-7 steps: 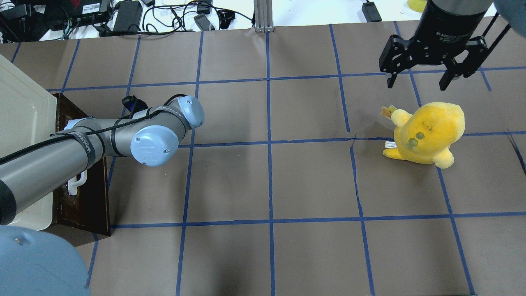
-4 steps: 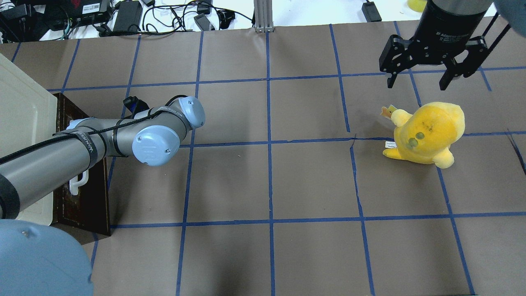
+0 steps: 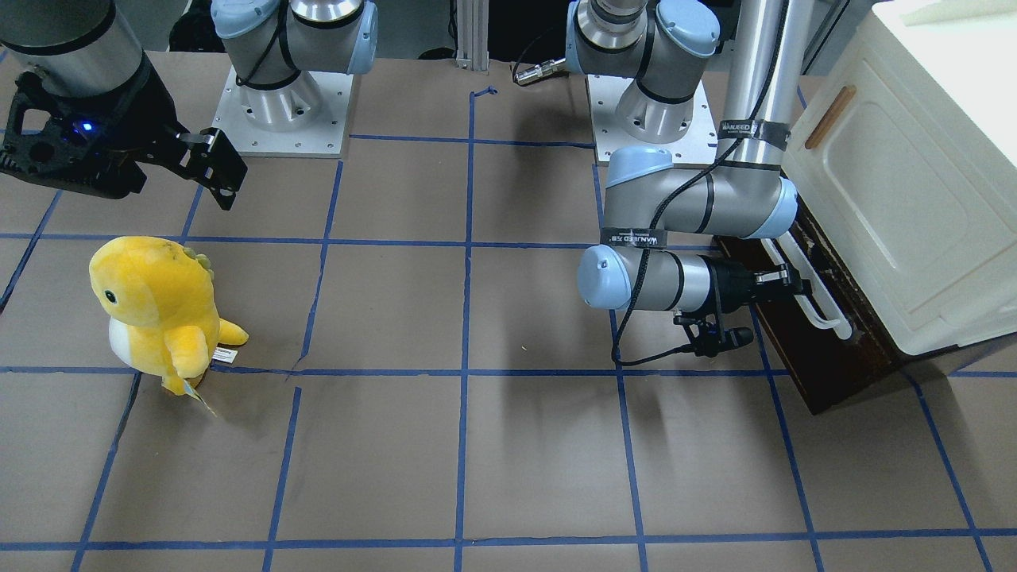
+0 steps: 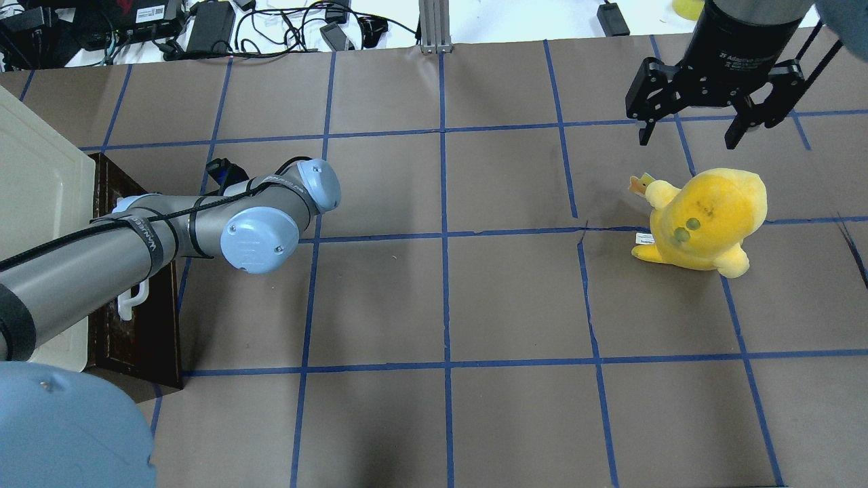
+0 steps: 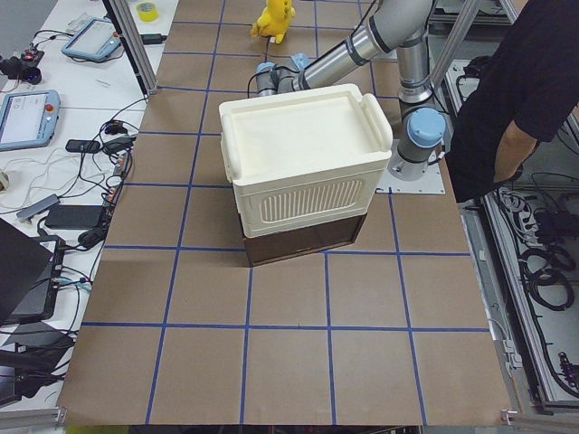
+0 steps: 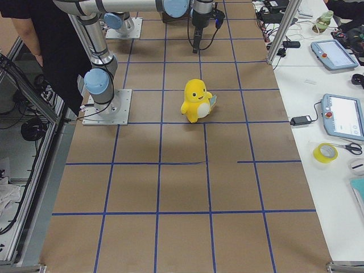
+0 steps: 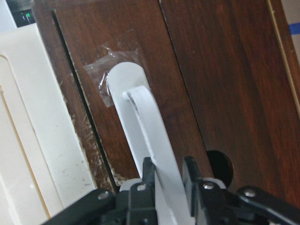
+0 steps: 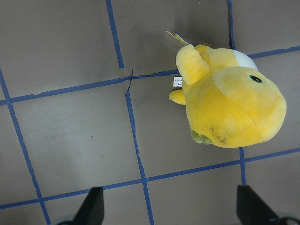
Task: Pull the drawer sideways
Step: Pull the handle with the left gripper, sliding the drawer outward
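Note:
The drawer (image 3: 830, 349) has a dark brown front (image 7: 211, 93) and a long white bar handle (image 7: 140, 122). It sits under the cream bin (image 3: 898, 199) at the table's left end and juts out past it (image 4: 139, 332). In the left wrist view my left gripper (image 7: 168, 171) is shut on the handle, one black finger on each side of the bar. In the front-facing view it (image 3: 794, 280) reaches in level from the table's middle. In the overhead view my forearm hides it. My right gripper (image 4: 692, 135) hangs open and holds nothing, far from the drawer.
A yellow plush toy (image 4: 705, 217) stands on the brown paper below the right gripper. Cables and power bricks (image 4: 210, 27) lie beyond the far edge. A person (image 5: 516, 108) stands beside the robot's base. The cream bin has a small hand slot in its side.
My left arm has shifted slightly to the right, away from the bin, and the visible end of the white handle has moved with it. The right arm and the plush toy have not moved.

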